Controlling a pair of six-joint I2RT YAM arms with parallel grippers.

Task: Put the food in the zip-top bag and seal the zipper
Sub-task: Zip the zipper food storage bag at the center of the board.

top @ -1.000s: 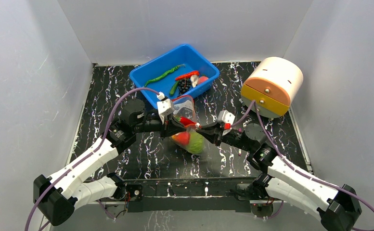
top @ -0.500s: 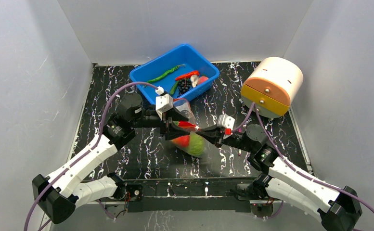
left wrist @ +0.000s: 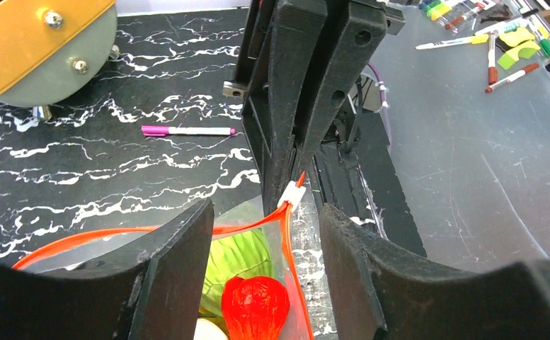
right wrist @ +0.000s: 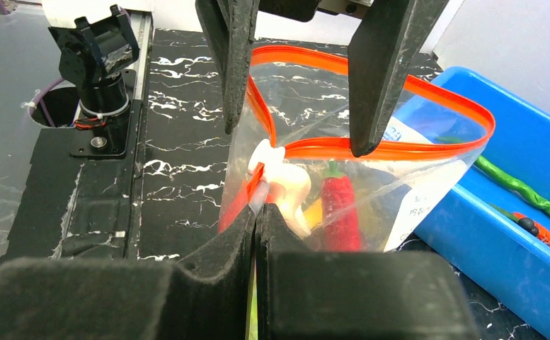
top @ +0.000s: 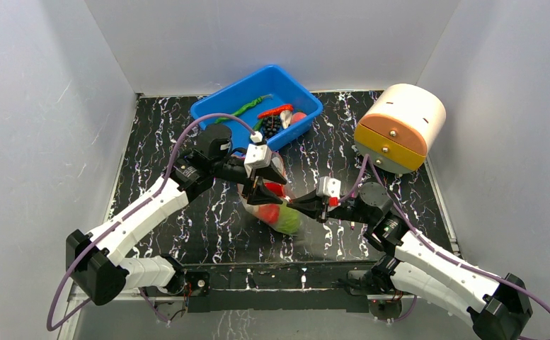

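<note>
Zipper strip [right wrist: 399, 150], red-orange, on clear crinkly plastic bag [right wrist: 434, 177]: end pinched in closed right claw [right wrist: 256, 210]; left claw [left wrist: 265, 227] open over bag mouth; colourful toy food [left wrist: 254, 308] inside.

Black white-veined counter [top: 158, 134] before me. Blue tub [top: 233, 88] at far edge, left of centre. Drawer unit [top: 401, 127] in far right corner. Zip-top bag [top: 280, 216] mid-counter. Pink-capped pen [left wrist: 187, 130] rightward.

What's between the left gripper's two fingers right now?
In the left wrist view: the zip-top bag's mouth corner, zipper on top and food beneath, its end pinched by the right gripper.
</note>
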